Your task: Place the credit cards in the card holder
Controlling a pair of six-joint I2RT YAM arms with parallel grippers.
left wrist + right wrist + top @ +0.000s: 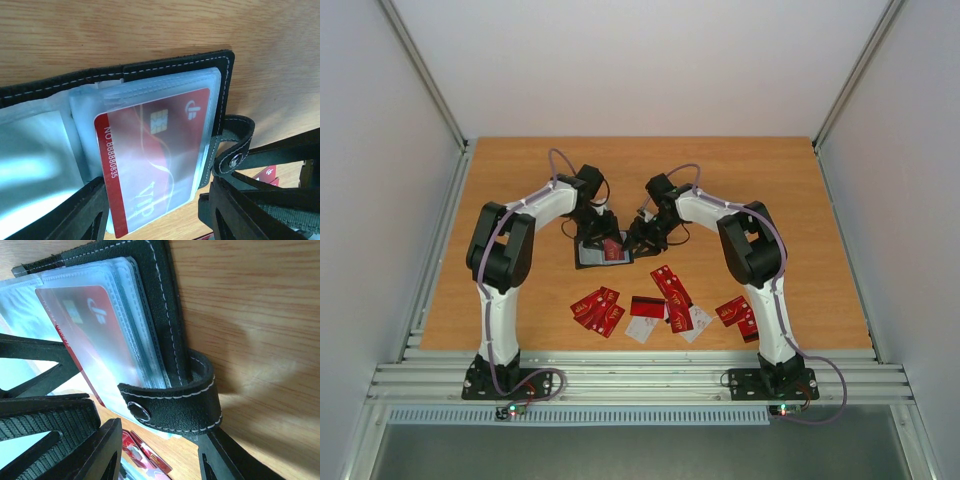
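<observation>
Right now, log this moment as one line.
card holder: open | red card: partly inserted | left gripper: straddling card, grip unclear | right gripper: at snap tab, grip unclear | other cards: loose

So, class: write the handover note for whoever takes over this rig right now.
Left claw: jaws apart either side of the red card, at its free end; grip unclear.
Right claw: jaws apart by the snap tab; grip unclear.
Card holder lies open mid-table, between both claws.
Done: that one card is partly in a clear sleeve, end sticking out.
To do: seat it, then load the loose cards lying nearer the bases.
</observation>
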